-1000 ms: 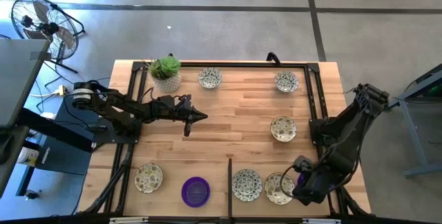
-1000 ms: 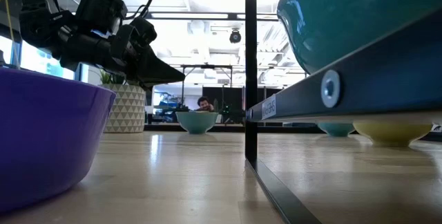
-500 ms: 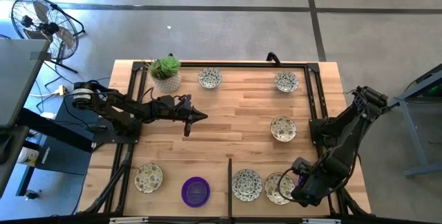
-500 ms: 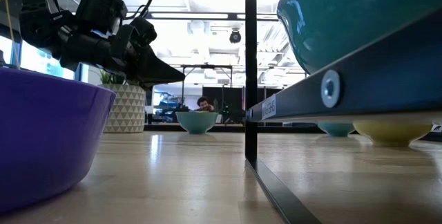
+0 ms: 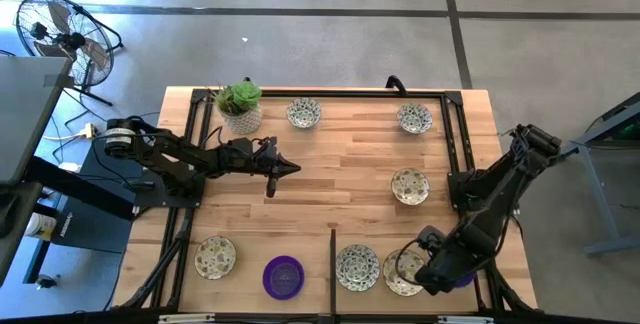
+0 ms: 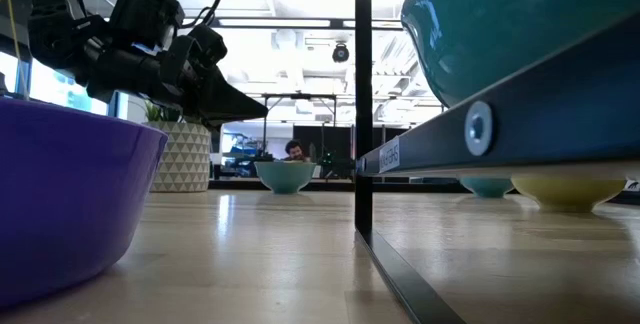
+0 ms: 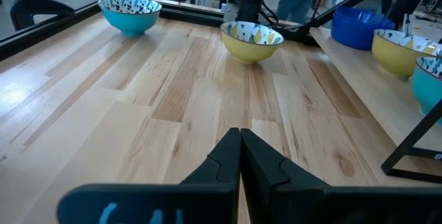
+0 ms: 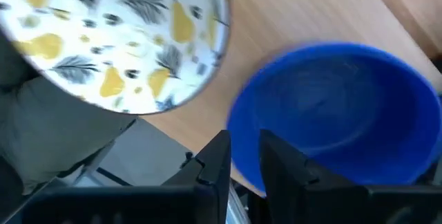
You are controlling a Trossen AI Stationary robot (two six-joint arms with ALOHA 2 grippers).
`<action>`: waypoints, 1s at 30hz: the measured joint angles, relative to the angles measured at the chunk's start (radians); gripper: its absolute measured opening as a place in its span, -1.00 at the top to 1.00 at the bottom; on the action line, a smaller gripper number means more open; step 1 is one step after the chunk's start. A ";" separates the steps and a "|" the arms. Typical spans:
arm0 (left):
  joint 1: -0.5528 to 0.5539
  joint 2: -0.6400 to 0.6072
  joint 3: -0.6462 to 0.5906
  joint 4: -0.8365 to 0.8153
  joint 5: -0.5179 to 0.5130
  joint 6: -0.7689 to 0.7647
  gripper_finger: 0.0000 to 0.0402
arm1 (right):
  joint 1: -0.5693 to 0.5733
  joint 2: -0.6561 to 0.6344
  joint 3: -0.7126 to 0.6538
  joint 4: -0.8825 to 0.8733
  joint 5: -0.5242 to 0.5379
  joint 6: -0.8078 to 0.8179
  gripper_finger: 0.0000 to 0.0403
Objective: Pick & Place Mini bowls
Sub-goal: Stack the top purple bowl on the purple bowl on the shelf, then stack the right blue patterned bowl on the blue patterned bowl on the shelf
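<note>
Butcher-block wooden table (image 5: 330, 179) with a black frame (image 5: 455, 144) round the edge. Sitting on it: potted plant (image 5: 240, 106) in a far corner, six patterned mini bowls (image 5: 357, 266) scattered about, one purple bowl (image 5: 284, 276) and one blue bowl at the near edge.

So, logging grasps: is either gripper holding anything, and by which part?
Cannot be told: the right gripper sits at the blue bowl's rim. The shut left gripper holds nothing.

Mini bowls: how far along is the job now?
Done: unclear; five bowls sit along the near edge. In hand: right claw at the rim of the blue bowl, near right corner. To do: three patterned bowls lie farther back; left claw hovers shut mid-table.
</note>
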 joint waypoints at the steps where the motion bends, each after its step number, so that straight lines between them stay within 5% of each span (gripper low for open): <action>1: 0.000 0.000 0.000 0.000 0.000 0.000 1.00 | -0.002 0.000 -0.006 0.004 -0.007 0.006 0.66; 10: 0.000 0.000 0.000 0.000 0.000 0.000 1.00 | -0.002 0.000 -0.012 0.012 0.009 0.000 0.56; 19: 0.000 0.000 0.000 0.000 0.001 -0.010 1.00 | 0.000 0.000 -0.013 0.015 0.084 -0.035 0.96; 22: 0.000 0.000 0.000 0.000 0.001 -0.010 1.00 | 0.000 0.000 -0.013 0.014 0.110 -0.072 0.95; 26: 0.000 0.000 0.000 0.000 0.002 -0.010 1.00 | 0.000 -0.010 -0.013 -0.005 0.213 -0.179 0.97; 30: 0.000 0.000 0.000 -0.001 0.002 -0.008 1.00 | -0.010 -0.047 -0.014 -0.044 0.431 -0.285 0.98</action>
